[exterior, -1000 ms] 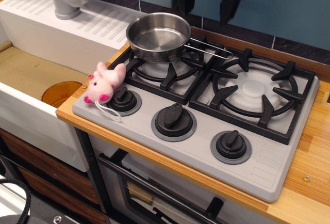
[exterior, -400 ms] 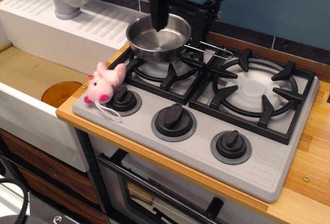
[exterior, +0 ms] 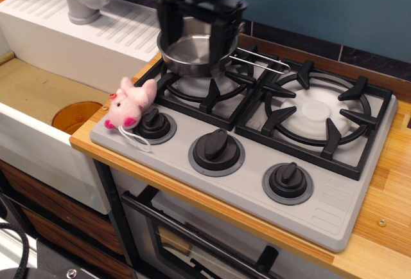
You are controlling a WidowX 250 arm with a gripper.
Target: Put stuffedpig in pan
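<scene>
Stuffedpig (exterior: 131, 103) beside knob (exterior: 154, 123), hand (exterior: 194, 35) spread over pan (exterior: 192, 54)

stuffedpig (exterior: 131, 103) pale pink | pan (exterior: 192, 53) shiny silver | pincer (exterior: 194, 35) black

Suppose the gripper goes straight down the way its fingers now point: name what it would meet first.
Probably the pan: the open gripper hangs with its fingers pointing down over it. Depth is unclear from one view. The stuffedpig lies well off that line.
</scene>
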